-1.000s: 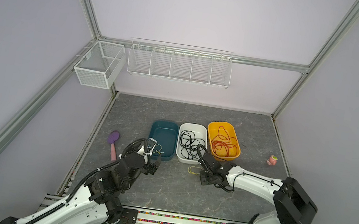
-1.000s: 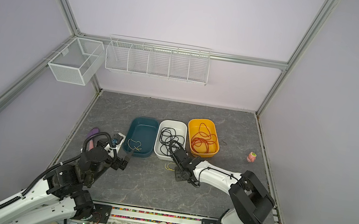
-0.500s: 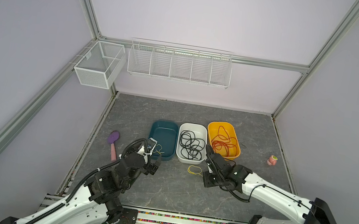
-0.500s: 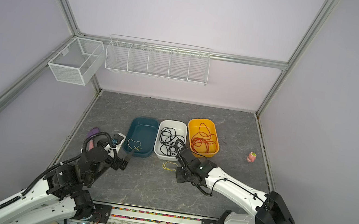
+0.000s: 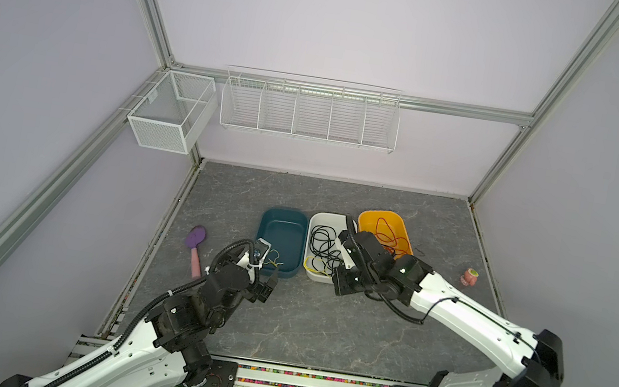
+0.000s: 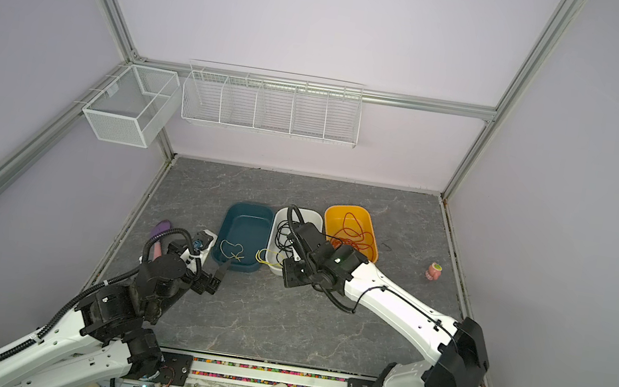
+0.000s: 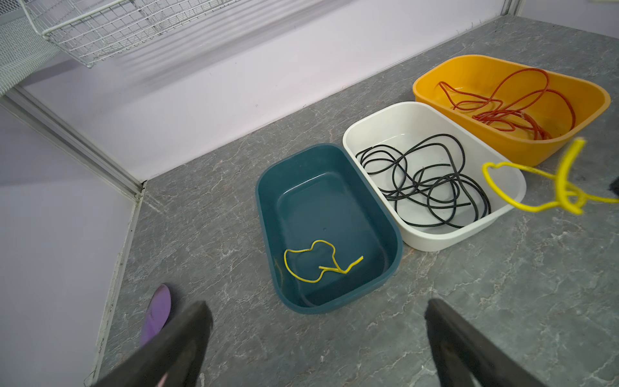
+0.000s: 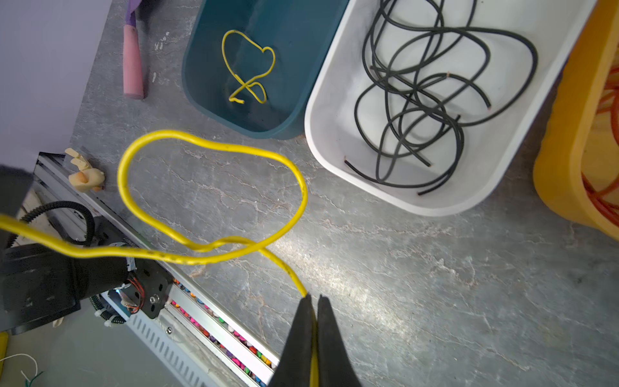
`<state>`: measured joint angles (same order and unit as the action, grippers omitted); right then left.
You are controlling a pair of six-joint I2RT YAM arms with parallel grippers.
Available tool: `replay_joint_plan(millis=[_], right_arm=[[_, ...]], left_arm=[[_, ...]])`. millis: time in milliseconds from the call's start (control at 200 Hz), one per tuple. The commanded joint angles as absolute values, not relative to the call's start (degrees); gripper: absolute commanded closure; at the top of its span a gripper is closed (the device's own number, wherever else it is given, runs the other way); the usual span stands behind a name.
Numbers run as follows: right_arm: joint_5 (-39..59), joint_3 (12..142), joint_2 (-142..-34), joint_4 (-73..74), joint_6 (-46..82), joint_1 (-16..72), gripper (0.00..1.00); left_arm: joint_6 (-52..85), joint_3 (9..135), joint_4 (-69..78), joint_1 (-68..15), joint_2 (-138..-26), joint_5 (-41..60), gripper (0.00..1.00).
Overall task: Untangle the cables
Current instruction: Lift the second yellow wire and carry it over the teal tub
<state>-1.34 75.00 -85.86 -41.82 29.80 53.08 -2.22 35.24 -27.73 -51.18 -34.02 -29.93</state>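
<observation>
Now, the count. Three tubs in a row: white tub (image 7: 435, 246) in the middle, teal tub (image 7: 264, 214) and orange tub (image 7: 522, 147) just beside it. Two yellow cables: the short yellow cable (image 7: 285, 263) lies in the teal tub; the looped yellow cable (image 8: 164, 131) hangs by the white tub's near rim, pinched in the right gripper (image 8: 313, 298). Black cable (image 7: 425, 191) fills the white tub, red cable (image 7: 502, 117) the orange. Left gripper (image 7: 316, 303) gapes wide, empty. The tabletop (image 5: 319, 331) is bare from the white tub to the rail (image 5: 312, 376).
</observation>
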Motion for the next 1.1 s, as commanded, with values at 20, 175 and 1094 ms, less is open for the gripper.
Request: replay_joint_plan(millis=[20, 175, 1094], right_arm=[[-0.01, 82.57, -92.72, -46.05, 27.53, 53.41, 0.93], [-1.62, 92.15, -101.08, -47.81, 27.00, 53.08, 0.93], [-3.43, 131.32, -133.63, -62.50, 29.14, 50.46, 0.93]], left_arm=[[-3.31, 34.80, -27.73, -51.15, -33.39, -29.20, 0.00], [-3.29, 34.67, -27.19, -51.17, -31.89, -28.84, 0.00], [-3.37, 34.54, -26.64, -51.22, -31.20, -28.07, 0.00]])
